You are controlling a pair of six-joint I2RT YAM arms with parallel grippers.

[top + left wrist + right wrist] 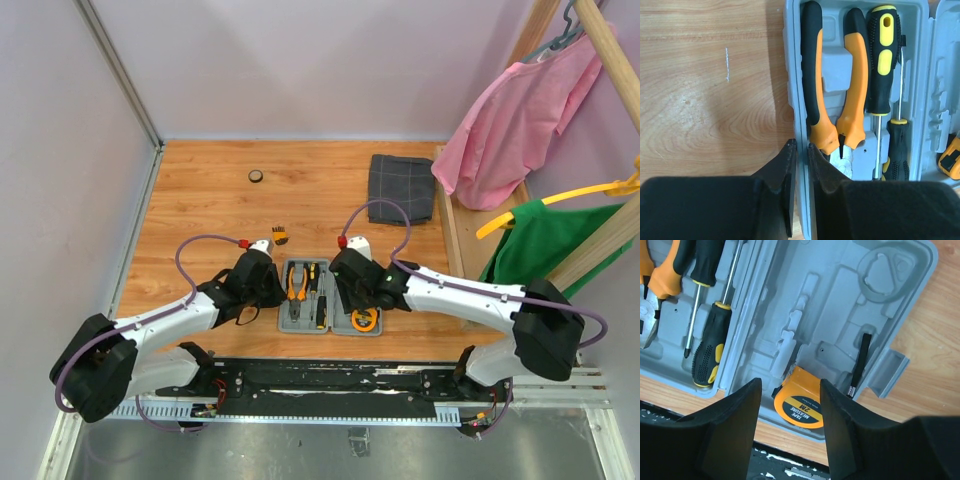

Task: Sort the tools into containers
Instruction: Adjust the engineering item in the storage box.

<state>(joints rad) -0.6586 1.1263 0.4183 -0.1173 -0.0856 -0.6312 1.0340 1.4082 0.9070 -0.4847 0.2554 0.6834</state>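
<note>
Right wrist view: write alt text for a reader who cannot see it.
An orange tape measure lies at the near edge of an open grey tool case, between the right gripper's open fingers. Pliers and screwdrivers sit in its other half.

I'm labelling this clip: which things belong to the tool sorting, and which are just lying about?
Job: grey tool case, pliers, screwdrivers, tape measure, bit holder.
Lying about: folded cloth, small round disc, pink garment, green garment.

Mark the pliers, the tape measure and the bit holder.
pliers [858, 95]: left wrist view, right orange handle.
tape measure [801, 409]: right wrist view, labelled orange face.
bit holder [280, 237]: top view, middle of its body.
</note>
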